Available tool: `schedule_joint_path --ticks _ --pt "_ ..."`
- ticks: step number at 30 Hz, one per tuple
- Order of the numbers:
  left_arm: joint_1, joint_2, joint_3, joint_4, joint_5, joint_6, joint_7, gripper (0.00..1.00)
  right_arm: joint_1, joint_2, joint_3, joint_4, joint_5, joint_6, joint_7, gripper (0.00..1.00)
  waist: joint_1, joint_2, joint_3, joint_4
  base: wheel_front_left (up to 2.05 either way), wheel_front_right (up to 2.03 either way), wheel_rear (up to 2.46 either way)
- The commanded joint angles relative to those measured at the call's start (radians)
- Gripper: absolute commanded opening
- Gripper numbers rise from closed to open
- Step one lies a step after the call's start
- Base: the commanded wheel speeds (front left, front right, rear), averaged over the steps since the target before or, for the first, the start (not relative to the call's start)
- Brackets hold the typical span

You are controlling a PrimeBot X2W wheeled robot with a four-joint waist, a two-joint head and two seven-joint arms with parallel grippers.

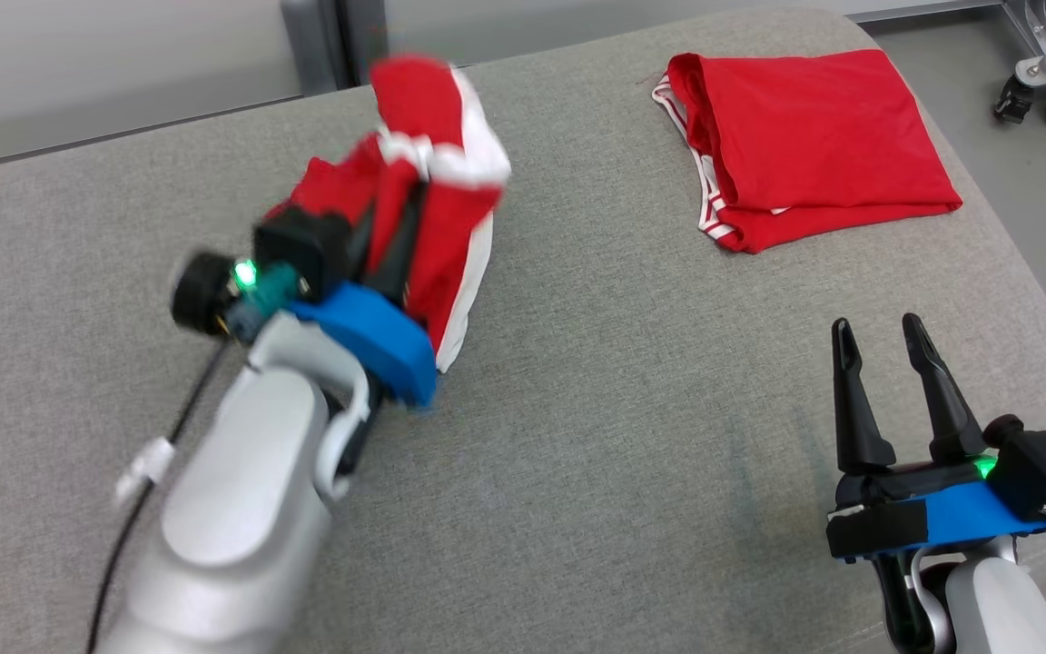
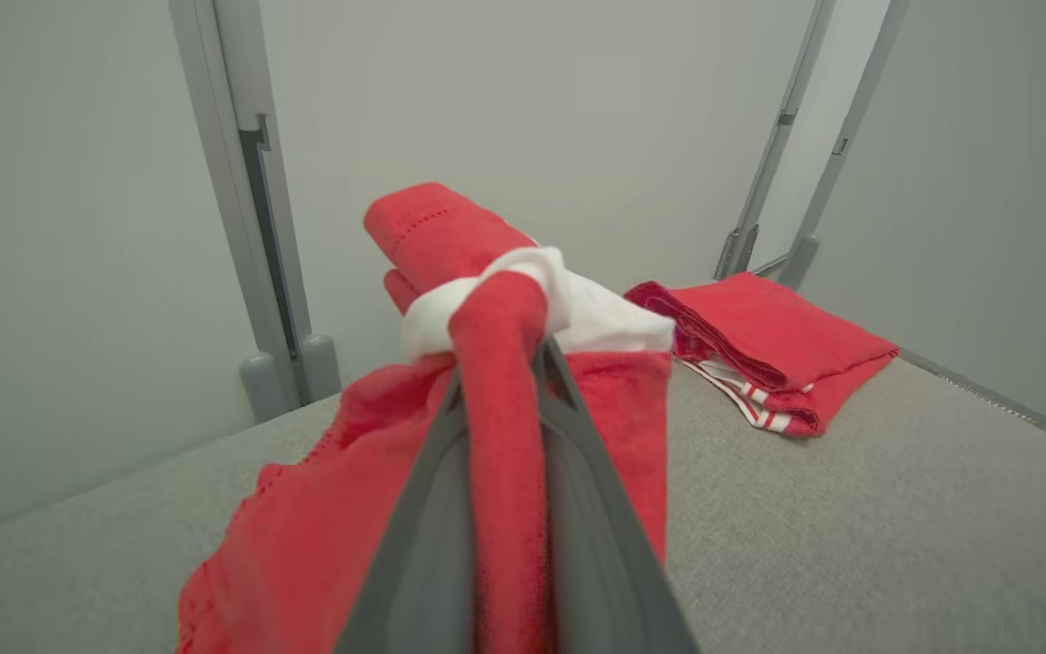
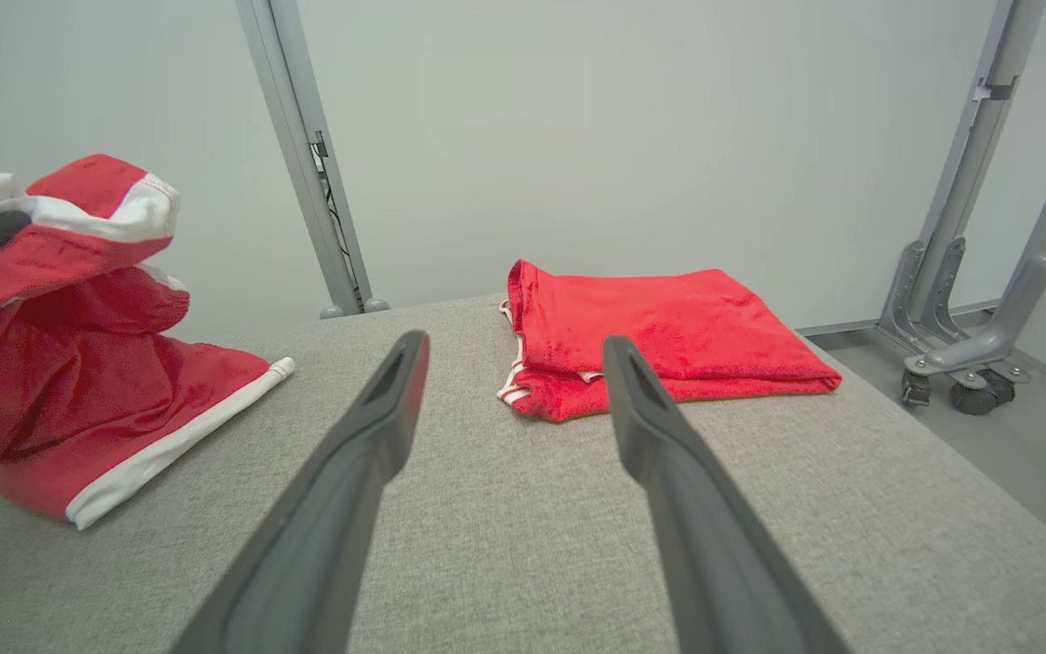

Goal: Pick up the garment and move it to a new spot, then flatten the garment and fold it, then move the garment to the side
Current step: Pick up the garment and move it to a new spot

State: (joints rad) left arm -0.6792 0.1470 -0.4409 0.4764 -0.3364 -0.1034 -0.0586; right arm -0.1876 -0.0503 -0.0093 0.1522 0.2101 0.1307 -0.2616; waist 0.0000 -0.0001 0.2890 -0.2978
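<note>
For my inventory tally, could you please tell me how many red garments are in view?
2. One red-and-white garment is bunched in the left gripper, at the left; a folded garment lies on the grey surface, far right. Another could hide inside the bunch.

Left arm: pale forearm [image 1: 241, 490] reaches forward over the left half of the surface [image 1: 596, 472]. The left gripper [image 1: 409, 204] is raised clear of the surface, its long dark fingers pointing away from the body and pinched nearly together on a bunch of the garment [image 1: 437, 236]. Right arm: right gripper [image 1: 877, 325] is held well above the surface's near right part, fingers spread wide, pointing forward, holding nothing.
</note>
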Motion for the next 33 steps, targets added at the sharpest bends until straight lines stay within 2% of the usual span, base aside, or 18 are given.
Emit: schedule_joint_path --ticks 1,6,7,8,9,17,28,33 --pt "0.039 -0.010 -0.013 0.013 -0.008 0.001 -0.017 0.00 -0.011 0.000 0.002 0.005 0.004 0.000 -0.004 1.00 0.0000 0.0001 0.000 0.002 0.00 0.00 0.00" --pt "0.126 -0.032 -0.075 0.060 0.005 -0.005 -0.027 0.00 -0.005 0.000 0.007 0.013 0.003 0.000 -0.004 1.00 0.0000 0.0001 -0.003 0.013 0.00 0.00 0.00" --pt "0.132 -0.036 -0.085 0.065 0.008 -0.006 -0.030 0.23 -0.005 0.000 0.008 0.015 0.002 0.000 -0.004 1.00 0.0000 0.0001 -0.003 0.015 0.00 0.00 0.00" --pt "0.133 -0.039 -0.092 0.068 0.012 -0.005 -0.041 0.76 -0.006 -0.001 0.009 0.016 0.001 0.000 -0.004 1.00 0.0000 0.0001 -0.004 0.017 0.00 0.00 0.00" --pt "0.132 -0.040 -0.096 0.071 0.017 0.001 -0.055 1.00 -0.007 -0.001 0.011 0.018 0.001 0.000 -0.004 1.00 0.0000 0.0001 -0.006 0.020 0.00 0.00 0.00" --pt "0.119 -0.023 -0.059 0.036 0.032 0.053 -0.174 1.00 0.021 -0.001 -0.003 0.031 -0.009 0.000 -0.004 1.00 0.0000 0.0001 -0.053 0.057 0.00 0.00 0.00" --pt "0.257 0.068 0.059 -0.086 0.011 0.134 -0.206 1.00 0.056 -0.001 -0.020 0.035 -0.032 0.000 -0.004 1.00 0.0000 0.0001 -0.118 0.159 0.00 0.00 0.00" --pt "0.344 0.106 0.119 -0.167 0.042 0.178 -0.206 1.00 0.074 -0.001 -0.034 0.038 -0.047 0.000 -0.004 1.00 0.0000 0.0001 -0.139 0.217 0.00 0.00 0.00"
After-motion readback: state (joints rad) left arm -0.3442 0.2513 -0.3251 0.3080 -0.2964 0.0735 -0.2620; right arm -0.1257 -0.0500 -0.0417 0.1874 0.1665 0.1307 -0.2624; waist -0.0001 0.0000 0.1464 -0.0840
